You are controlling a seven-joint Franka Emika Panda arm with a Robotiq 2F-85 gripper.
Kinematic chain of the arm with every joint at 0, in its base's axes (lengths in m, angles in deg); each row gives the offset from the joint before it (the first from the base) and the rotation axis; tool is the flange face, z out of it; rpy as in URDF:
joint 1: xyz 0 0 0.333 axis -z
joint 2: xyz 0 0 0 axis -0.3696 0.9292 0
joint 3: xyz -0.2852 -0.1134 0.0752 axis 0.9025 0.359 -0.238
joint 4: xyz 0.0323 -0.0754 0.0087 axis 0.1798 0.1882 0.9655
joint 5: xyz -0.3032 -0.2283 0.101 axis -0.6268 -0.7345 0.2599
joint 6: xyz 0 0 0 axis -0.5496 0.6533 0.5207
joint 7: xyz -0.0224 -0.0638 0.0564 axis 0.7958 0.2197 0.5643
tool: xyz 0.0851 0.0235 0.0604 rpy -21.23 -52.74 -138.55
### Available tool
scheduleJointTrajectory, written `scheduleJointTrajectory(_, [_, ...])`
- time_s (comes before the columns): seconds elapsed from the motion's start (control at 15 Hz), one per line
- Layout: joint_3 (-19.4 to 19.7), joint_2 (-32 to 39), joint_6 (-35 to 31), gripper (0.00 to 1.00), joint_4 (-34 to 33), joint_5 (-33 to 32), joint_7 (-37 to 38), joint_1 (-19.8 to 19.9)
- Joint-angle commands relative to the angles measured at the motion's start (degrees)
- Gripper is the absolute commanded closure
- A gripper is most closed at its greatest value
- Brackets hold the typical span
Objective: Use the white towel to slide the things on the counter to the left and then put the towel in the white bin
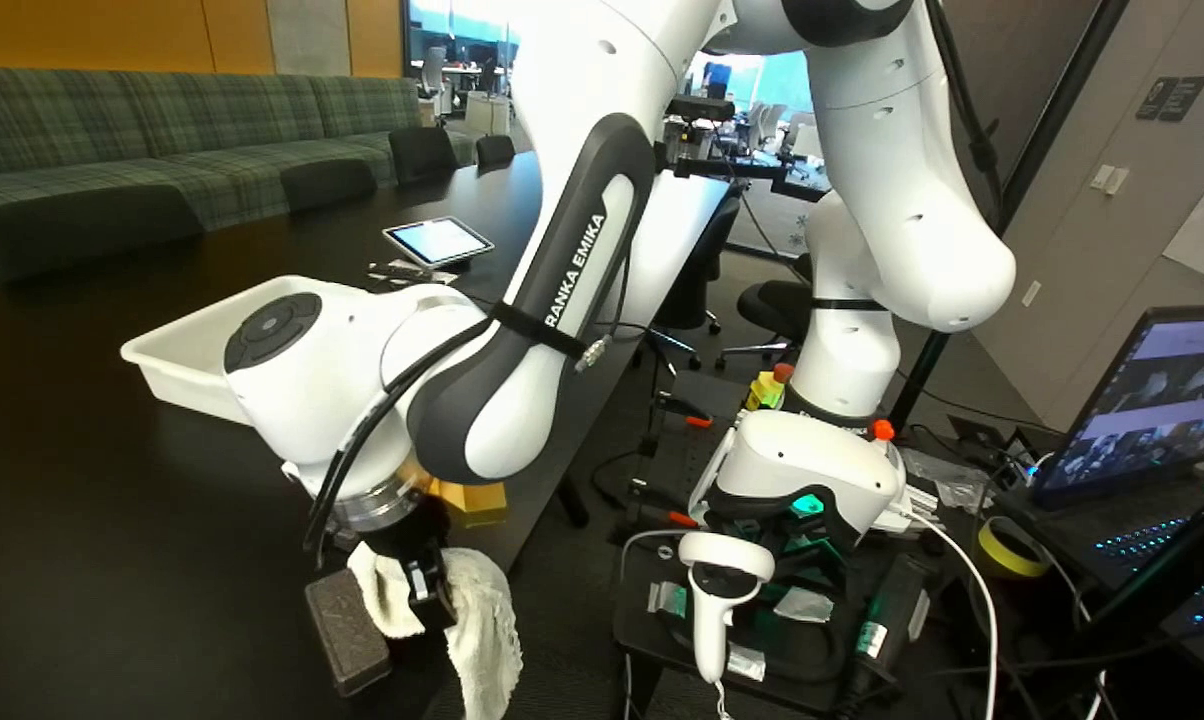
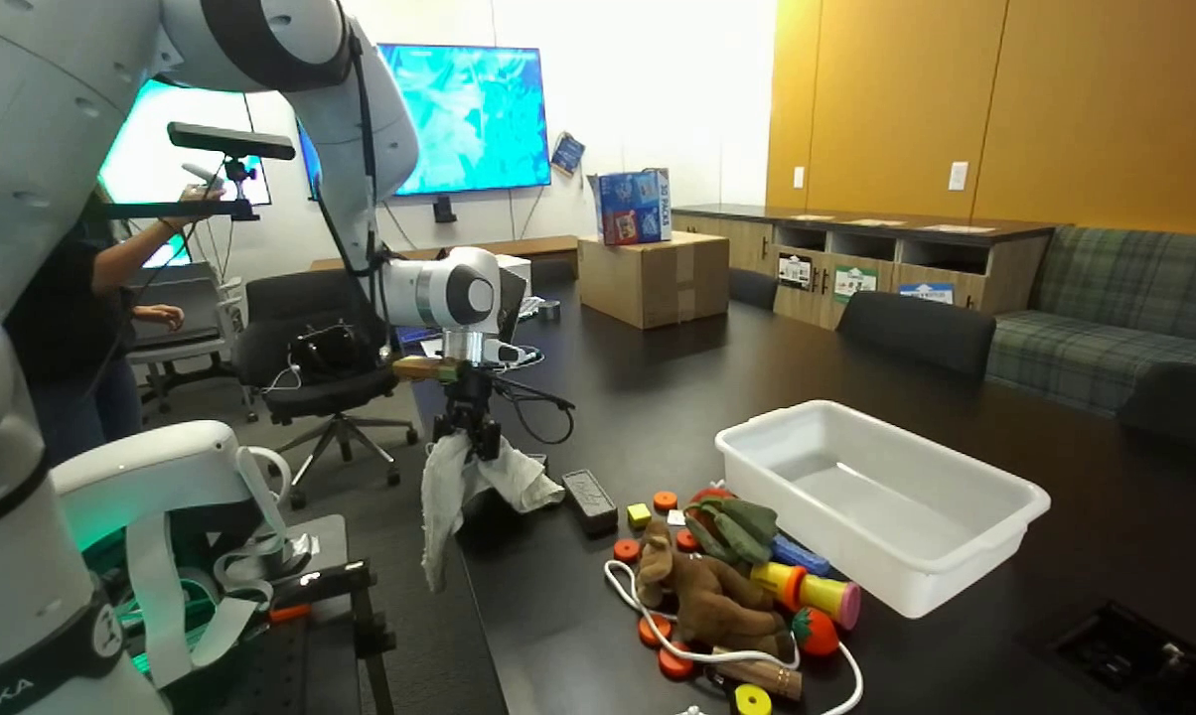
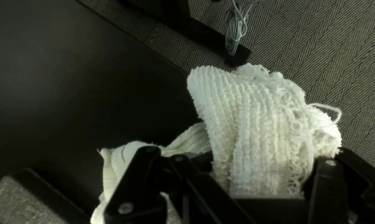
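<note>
The white towel [image 2: 444, 497] hangs from my gripper [image 2: 471, 437] at the table's edge, with loose ends on both sides. In the wrist view the towel [image 3: 253, 130] is bunched between the dark fingers, and the fingertips are covered by it. In an exterior view my gripper [image 1: 432, 600] holds the towel [image 1: 487, 625] beside a dark grey block [image 1: 347, 630]. The block [image 2: 590, 501] lies near a yellow cube [image 2: 639, 514], a brown plush animal [image 2: 712, 596], a green cloth-like toy [image 2: 732, 526], a yellow toy [image 2: 802, 593] and several red discs. The white bin [image 2: 856, 531] stands beside them.
The dark table's long edge runs beside my gripper, with carpet below. A cardboard box [image 2: 655, 278] stands far back on the table. A tablet [image 1: 440, 242] lies beyond the bin [image 1: 187, 385]. A headset [image 1: 802, 450] and controller [image 1: 710, 620] are on the cart beside the table.
</note>
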Motion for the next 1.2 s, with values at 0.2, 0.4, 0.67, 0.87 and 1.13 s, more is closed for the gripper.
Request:
scheduleJointTrajectory(0.2, [1.2, -15.7, 7.0, 0.94, 11.3, 0.8, -8.7, 9.5])
scheduleJointTrajectory(0.4, [4.3, -21.9, 9.6, 0.94, 15.5, -2.5, -8.0, 13.6])
scheduleJointTrajectory(0.67, [11.0, -25.2, 11.2, 0.95, 16.5, -16.5, -2.6, 19.0])
scheduleJointTrajectory(0.87, [15.3, -20.6, 8.3, 0.95, 13.3, -28.4, 3.6, 23.6])
scheduleJointTrajectory(1.13, [20.2, -11.1, 3.8, 0.95, 6.0, -42.7, 14.9, 28.3])
